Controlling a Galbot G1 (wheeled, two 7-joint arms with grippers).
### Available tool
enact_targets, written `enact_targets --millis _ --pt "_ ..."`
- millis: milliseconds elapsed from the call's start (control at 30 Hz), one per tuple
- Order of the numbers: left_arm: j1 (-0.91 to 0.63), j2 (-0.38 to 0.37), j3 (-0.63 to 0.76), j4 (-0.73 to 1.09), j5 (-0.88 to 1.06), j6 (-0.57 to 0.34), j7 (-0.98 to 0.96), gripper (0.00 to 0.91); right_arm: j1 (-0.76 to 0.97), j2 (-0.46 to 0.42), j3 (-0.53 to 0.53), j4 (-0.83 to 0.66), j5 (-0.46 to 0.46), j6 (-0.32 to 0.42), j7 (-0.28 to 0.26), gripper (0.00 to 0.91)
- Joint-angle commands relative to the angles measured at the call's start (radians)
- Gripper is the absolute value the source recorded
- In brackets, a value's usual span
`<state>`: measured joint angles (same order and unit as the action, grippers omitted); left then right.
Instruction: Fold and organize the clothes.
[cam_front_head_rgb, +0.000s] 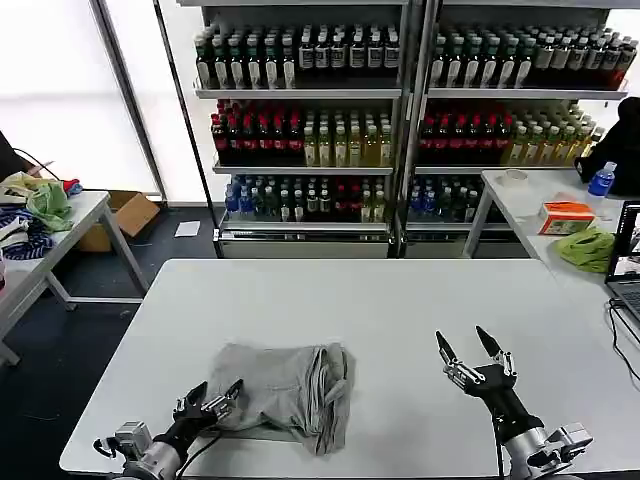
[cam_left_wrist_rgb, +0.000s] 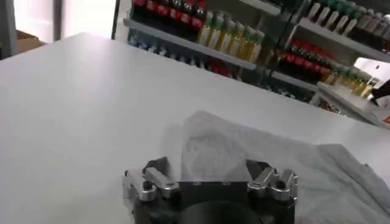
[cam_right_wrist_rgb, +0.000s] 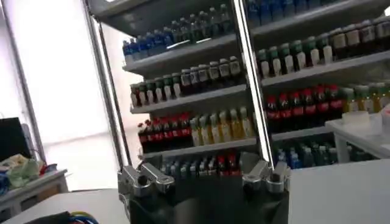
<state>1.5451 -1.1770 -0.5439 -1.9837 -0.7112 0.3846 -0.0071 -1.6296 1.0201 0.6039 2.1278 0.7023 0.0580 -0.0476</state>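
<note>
Grey cloth — the folded shirt (cam_front_head_rgb: 285, 388) lies lower centre on the worktop (cam_front_head_rgb: 400, 300). Our left tool (cam_front_head_rgb: 211, 400) sits released at its near-left edge, our right tool (cam_front_head_rgb: 470, 352) spread wide lower right. We judge it light and limp — best pinched at an edge.

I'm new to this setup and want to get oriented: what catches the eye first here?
A folded grey shirt lies near the front edge of the white table. The left hand sits open at its corner; the right hand hovers open, well apart. Shelves of bottled drinks fill the background.
</note>
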Motion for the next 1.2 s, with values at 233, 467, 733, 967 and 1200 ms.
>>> enact_targets --millis 233,467,733,967,1200 --pt "-0.011 -0.032 0.058 -0.023 -0.019 0.009 -0.005 0.010 -0.011 0.014 0.003 0.004 -0.008 0.012 -0.004 0.907" --pt "-0.016 -0.071 0.063 -0.062 -0.032 0.008 -0.033 0.010 -0.011 0.014 0.008 0.008 -0.004 0.016 -0.005 0.907" --pt "0.021 -0.083 -0.051 -0.145 -0.087 0.007 -0.069 0.010 0.013 0.019 -0.003 0.012 -0.005 0.011 -0.003 0.907" --pt "0.052 -0.079 -0.264 -0.139 -0.101 0.021 -0.036 0.010 0.039 0.001 -0.005 0.002 0.007 0.007 0.000 0.907" --pt "0.097 0.117 -0.517 -0.074 -0.136 0.041 0.016 0.010 0.074 -0.005 -0.021 -0.013 0.023 0.010 0.002 0.907"
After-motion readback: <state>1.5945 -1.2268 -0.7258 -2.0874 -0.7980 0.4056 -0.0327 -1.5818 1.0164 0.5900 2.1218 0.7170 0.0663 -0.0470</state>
